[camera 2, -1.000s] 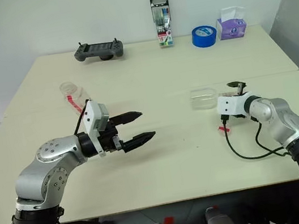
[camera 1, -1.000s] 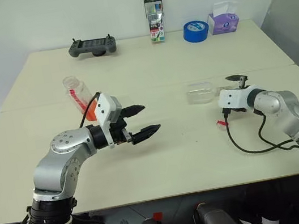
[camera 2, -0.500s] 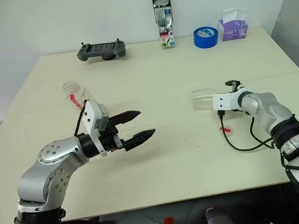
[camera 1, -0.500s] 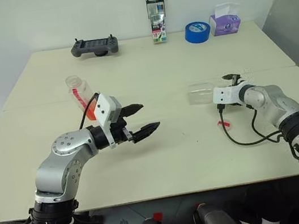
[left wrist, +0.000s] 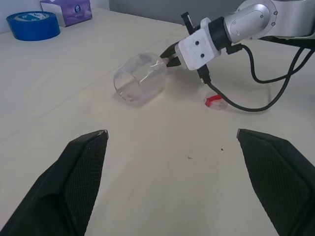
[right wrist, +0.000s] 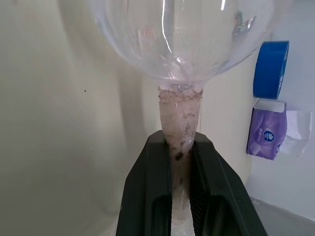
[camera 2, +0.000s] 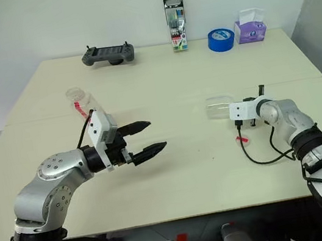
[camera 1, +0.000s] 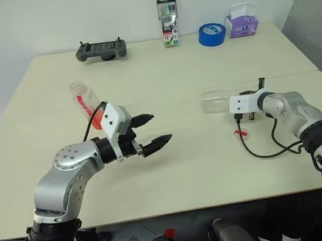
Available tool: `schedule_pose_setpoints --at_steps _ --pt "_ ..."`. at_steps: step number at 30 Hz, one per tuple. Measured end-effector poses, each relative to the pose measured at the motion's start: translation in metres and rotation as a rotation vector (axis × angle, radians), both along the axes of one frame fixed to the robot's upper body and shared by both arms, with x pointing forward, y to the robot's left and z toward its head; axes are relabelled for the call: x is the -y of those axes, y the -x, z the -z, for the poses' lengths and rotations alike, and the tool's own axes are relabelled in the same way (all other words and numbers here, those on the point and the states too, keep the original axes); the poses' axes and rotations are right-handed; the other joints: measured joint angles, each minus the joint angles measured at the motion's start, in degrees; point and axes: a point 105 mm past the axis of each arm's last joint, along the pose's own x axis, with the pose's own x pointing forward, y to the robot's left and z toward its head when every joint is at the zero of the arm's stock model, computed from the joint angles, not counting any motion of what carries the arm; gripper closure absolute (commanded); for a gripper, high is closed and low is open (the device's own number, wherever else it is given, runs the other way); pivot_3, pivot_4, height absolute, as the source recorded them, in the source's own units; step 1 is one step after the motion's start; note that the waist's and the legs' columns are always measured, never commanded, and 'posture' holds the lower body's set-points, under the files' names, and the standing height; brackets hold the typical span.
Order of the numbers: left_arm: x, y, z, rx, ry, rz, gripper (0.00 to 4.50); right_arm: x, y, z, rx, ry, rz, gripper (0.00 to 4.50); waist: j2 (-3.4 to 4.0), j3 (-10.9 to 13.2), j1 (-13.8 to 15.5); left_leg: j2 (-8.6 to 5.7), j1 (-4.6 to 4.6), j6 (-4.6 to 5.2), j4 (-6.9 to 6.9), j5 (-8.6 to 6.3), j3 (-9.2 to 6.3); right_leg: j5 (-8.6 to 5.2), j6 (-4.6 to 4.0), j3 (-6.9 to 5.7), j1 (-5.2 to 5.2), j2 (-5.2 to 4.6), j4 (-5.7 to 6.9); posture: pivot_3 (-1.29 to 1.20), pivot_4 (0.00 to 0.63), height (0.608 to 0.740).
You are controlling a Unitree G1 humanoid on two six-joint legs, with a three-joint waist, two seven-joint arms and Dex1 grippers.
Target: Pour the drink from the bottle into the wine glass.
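The clear stemmed wine glass (camera 1: 215, 101) lies on its side at centre right of the cream table (camera 1: 201, 64), bowl mouth towards frame left, its foot hidden. The right gripper (right wrist: 180, 147) is clamped on the stem. At left, the small clear plastic bottle (camera 1: 85, 102) stands partly hidden behind the left gripper (camera 1: 152, 130), which gapes wide, holding nothing.

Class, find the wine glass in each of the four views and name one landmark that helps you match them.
Left eye view: wine glass lying on its side, right of centre, at the right gripper.
Right eye view: same spot.
Left wrist view: centre top.
Right wrist view: bowl up close, stem clamped between the fingers.
Shared landmark: blue tape roll.
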Motion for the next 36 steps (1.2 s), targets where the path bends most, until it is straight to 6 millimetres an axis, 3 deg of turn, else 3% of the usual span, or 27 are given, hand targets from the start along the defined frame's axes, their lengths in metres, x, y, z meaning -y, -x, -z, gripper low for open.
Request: schedule_pose_setpoints --at_steps 3,9,12,16,20,23,28,36 --pt "-0.013 0.004 -0.002 0.001 0.024 -0.051 0.0 -0.037 -0.009 -0.004 0.011 -0.152 -0.04 4.35 -0.01 0.0 -1.5 0.1 0.1 0.0 -0.08 0.0 0.03 0.09 -0.14 0.02 -0.02 0.06 0.0 0.0 0.15 0.74" --pt "-0.045 0.024 0.013 -0.039 0.017 -0.226 0.0 -0.158 -0.015 -0.027 -0.064 -0.768 -0.169 4.35 0.04 0.0 -3.6 0.29 0.08 0.0 -0.44 -0.01 -0.38 0.07 -0.31 -0.16 -0.14 0.18 0.15 0.0 0.15 0.74" --pt "-0.057 0.04 0.02 -0.068 0.022 -0.309 0.0 -0.19 -0.015 -0.04 -0.138 -1.072 -0.151 4.35 0.07 0.0 -2.5 0.46 -0.18 -0.02 -0.28 -0.01 -0.64 0.07 -0.32 -0.35 -0.17 0.03 0.07 0.0 0.15 0.74" --pt "-0.06 0.053 0.02 -0.069 0.047 -0.368 0.0 -0.22 -0.009 -0.044 -0.237 -1.295 -0.133 4.35 0.07 0.0 -1.4 0.01 -0.17 -0.03 -0.12 -0.01 -0.69 0.08 -0.3 -0.38 0.01 -0.42 -0.01 0.0 0.15 0.74" --pt "-0.064 0.067 0.029 -0.1 0.077 -0.443 0.0 -0.238 -0.001 -0.024 -0.319 -1.376 -0.072 4.35 0.05 0.0 -0.8 -0.1 -0.19 -0.03 -0.1 0.0 -0.62 0.09 -0.27 -0.38 0.02 -0.51 -0.07 0.0 0.15 0.74" --pt "-0.067 0.072 0.033 -0.116 0.082 -0.473 0.0 -0.236 0.002 -0.008 -0.336 -1.371 -0.034 4.35 0.04 0.0 -0.4 -0.08 -0.22 -0.03 -0.08 0.0 -0.65 0.08 -0.28 -0.44 0.01 -0.5 -0.07 0.0 0.15 0.74" --pt "-0.069 0.077 0.038 -0.125 0.079 -0.488 0.0 -0.237 0.006 0.0 -0.266 -1.251 -0.075 4.35 0.09 -0.1 -0.5 -0.04 0.02 -0.02 -0.12 0.0 -0.65 0.05 -0.3 -0.44 0.18 -0.42 -0.02 0.0 0.15 0.74" --pt "-0.071 0.076 0.035 -0.095 0.066 -0.485 0.0 -0.215 0.014 0.019 -0.257 -1.221 -0.092 4.35 0.17 -0.5 0.5 -0.2 0.67 -0.02 -0.21 -0.02 -0.72 -0.32 -0.27 -0.5 0.88 -0.42 -0.11 0.0 0.15 0.74"
